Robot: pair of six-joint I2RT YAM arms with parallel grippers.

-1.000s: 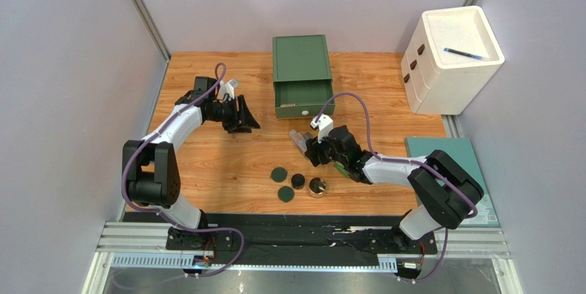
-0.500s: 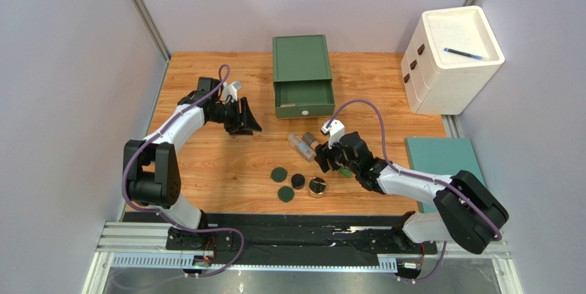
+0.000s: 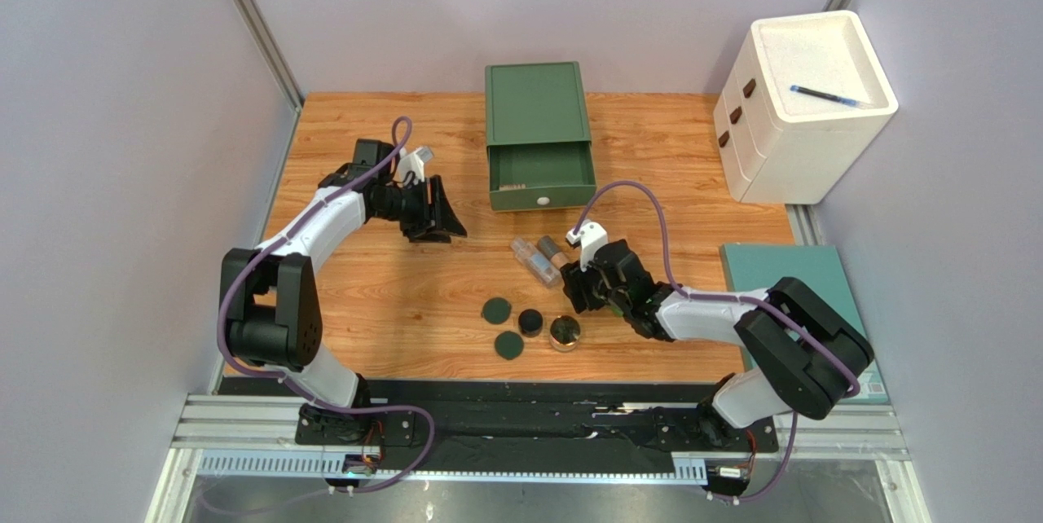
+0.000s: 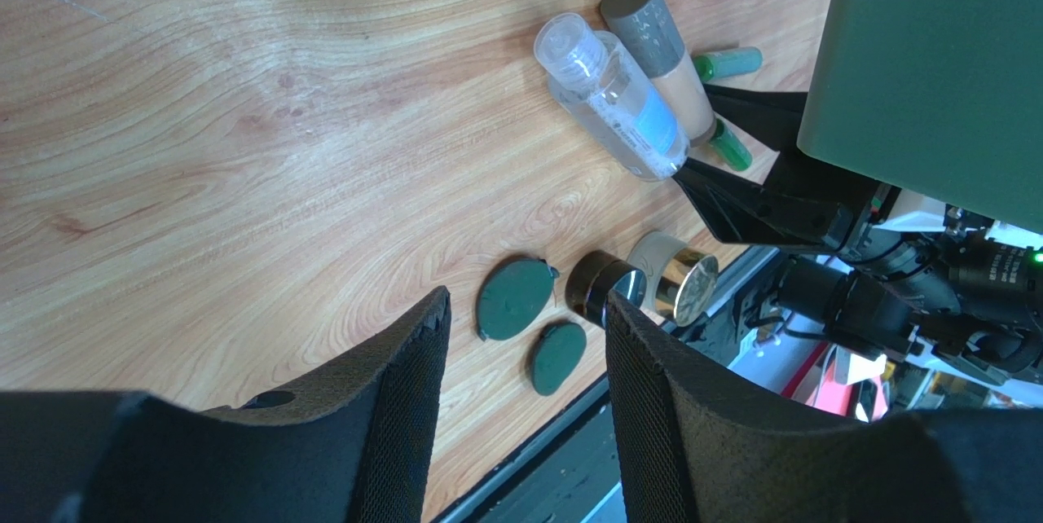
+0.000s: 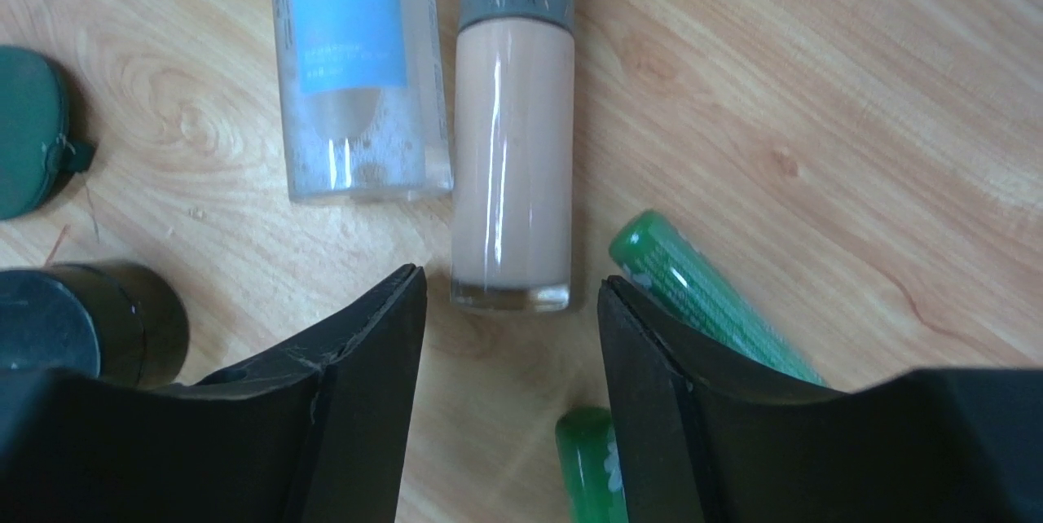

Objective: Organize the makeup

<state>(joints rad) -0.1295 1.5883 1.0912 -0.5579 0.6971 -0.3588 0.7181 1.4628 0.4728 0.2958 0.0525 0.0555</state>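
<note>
The makeup lies on the wooden table. A clear tube (image 3: 529, 257) (image 5: 355, 71) and a beige tube (image 3: 550, 251) (image 5: 512, 144) lie side by side. Two dark green discs (image 3: 496, 310) (image 3: 508, 346), a black jar (image 3: 530, 323) and a gold-rimmed compact (image 3: 564, 332) sit nearer the front. My right gripper (image 3: 583, 284) (image 5: 511, 291) is open and low, just in front of the beige tube's base. One green tube (image 5: 716, 303) lies beside its right finger and the tip of another (image 5: 591, 462) lies between the fingers. My left gripper (image 3: 443, 220) (image 4: 527, 315) hangs open and empty at the left.
A green drawer box (image 3: 539, 136) stands open at the back centre. A white drawer cabinet (image 3: 802, 120) with a blue pen (image 3: 829, 94) on top stands at the back right. A teal board (image 3: 802, 273) lies at the right edge.
My right gripper has come down and a little toward the front, off the clear and beige tubes, which now show more. Its elbow has swung. The left arm has hardly moved.
</note>
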